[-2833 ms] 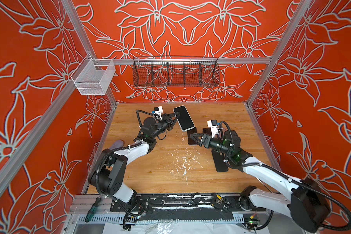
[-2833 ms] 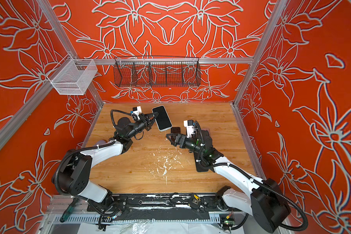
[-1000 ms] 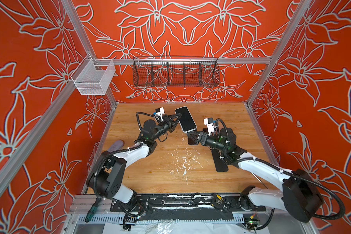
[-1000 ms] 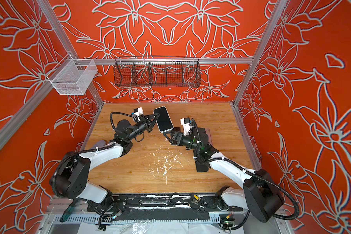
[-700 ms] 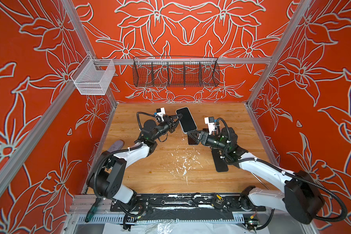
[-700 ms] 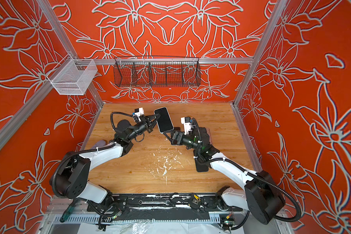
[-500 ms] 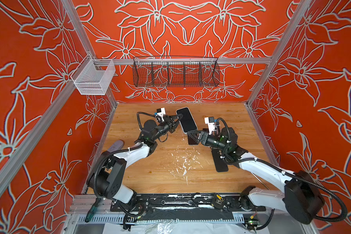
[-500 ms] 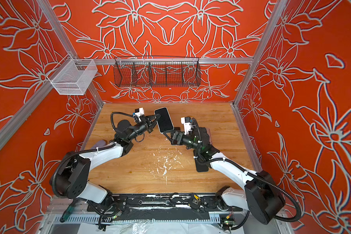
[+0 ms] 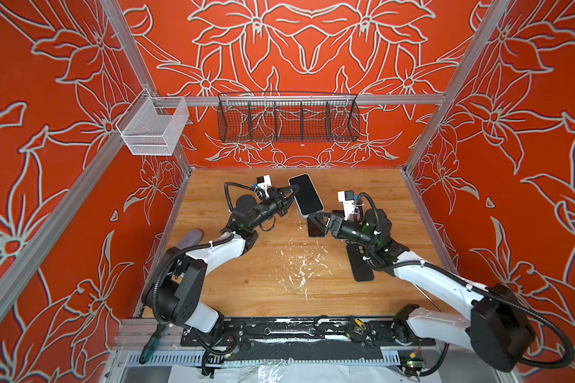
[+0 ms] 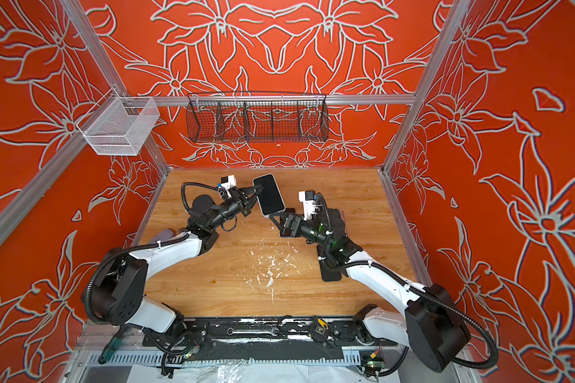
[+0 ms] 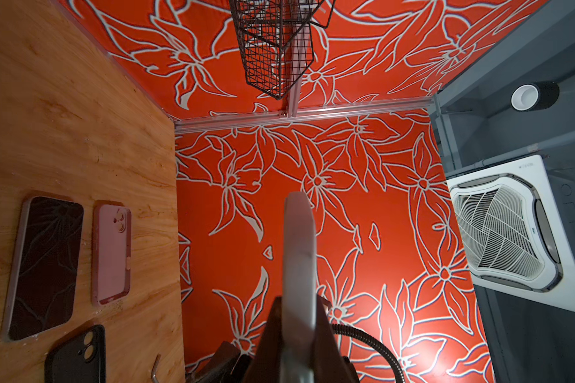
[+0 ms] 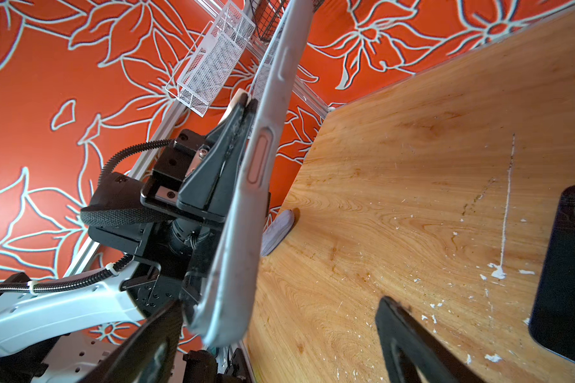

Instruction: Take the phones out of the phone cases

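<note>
1. In both top views the left pincer (image 9: 292, 195) (image 10: 255, 195) is clamped on one long edge of the phone (image 9: 306, 196) (image 10: 271, 196). It holds the phone tilted, screen up, above the wooden table (image 9: 263, 272). The right pincer (image 9: 315, 223) (image 10: 277, 223) stands spread wide at the phone's lower end, facing the left pincer across it. A black case (image 9: 360, 265) lies flat on the table behind the right pincer, beside its arm.
2. In the left wrist view the left pincer's fingers (image 11: 266, 345) are closed on the pale phone case (image 11: 297, 252), which shows edge-on and reaches straight out past their tips. Off to one side of the pincer, a dark-screened phone (image 11: 44, 265), a pink case (image 11: 112, 255) and the black case (image 11: 77, 354) lie on the table, all apart from it.
3. In the right wrist view the right pincer's fingers (image 12: 147, 341) stand far apart. The end of the phone case (image 12: 266, 149) sits between them, close to one finger, and I cannot tell whether it touches. Further along the case the left pincer (image 12: 223, 159) grips it. The dark-screened phone (image 12: 564, 272) lies past the other finger.
</note>
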### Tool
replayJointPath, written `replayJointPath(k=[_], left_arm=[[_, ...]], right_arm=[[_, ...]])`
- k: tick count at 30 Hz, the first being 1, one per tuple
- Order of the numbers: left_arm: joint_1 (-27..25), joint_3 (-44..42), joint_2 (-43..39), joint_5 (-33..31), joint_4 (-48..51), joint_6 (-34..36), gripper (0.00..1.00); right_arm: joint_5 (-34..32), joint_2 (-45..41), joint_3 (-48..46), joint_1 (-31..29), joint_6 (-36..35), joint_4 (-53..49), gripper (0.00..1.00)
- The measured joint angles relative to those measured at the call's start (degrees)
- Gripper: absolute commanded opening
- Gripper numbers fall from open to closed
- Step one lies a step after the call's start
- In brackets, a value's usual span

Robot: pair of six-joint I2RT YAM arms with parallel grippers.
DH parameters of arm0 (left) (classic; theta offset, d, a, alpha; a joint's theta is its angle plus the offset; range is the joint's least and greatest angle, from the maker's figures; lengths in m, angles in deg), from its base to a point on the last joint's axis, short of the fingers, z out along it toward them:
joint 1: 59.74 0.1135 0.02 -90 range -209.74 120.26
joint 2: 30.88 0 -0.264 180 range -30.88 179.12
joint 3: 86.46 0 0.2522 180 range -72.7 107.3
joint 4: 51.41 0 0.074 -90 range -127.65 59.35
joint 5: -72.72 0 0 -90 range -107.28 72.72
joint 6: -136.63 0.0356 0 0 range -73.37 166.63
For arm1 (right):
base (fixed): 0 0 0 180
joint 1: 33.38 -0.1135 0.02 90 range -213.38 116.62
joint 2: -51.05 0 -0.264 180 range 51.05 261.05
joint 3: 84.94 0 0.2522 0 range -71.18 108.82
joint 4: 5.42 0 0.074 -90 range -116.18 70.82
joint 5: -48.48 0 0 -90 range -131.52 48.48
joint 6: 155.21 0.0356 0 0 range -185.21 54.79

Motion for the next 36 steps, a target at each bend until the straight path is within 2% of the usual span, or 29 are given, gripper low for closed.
replayJointPath(k=[36], left_arm=[[-1.9,1.1,0.1,-3.7,1.7,-2.0,0.0]], right_arm=[[-4.6,-0.9,-2.6,0.0,-2.1,4.3,0.93]])
